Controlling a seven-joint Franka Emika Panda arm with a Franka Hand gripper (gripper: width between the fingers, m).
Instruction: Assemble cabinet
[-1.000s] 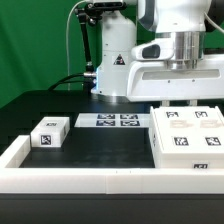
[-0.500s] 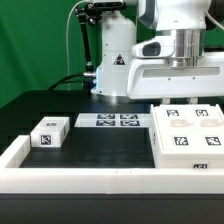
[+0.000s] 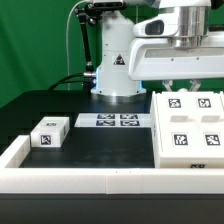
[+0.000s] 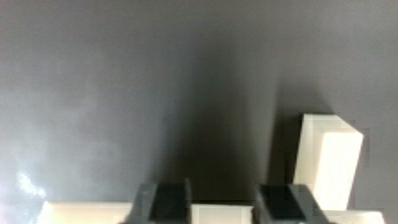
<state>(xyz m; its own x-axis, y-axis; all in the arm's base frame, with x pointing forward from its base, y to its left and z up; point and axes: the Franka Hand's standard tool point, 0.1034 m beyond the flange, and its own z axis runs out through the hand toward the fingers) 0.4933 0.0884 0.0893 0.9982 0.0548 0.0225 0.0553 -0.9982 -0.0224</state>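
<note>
Cabinet (image 3: pixel 189 133) lies on the black table (image 3: pixel 100 150), green backdrop (image 3: pixel 35 40) behind; gripper (image 4: pixel 221 200) holds the cabinet's far end, narrowly parted.

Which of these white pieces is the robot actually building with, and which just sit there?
Part of the job:
cabinet, the big tagged box
small tagged block
gripper, above the cabinet

Just there:
marker board
white rail edging the black table

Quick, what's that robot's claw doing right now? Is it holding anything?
Gripper: closed, holding the cabinet; its fingers grip the cabinet's far end.
</note>
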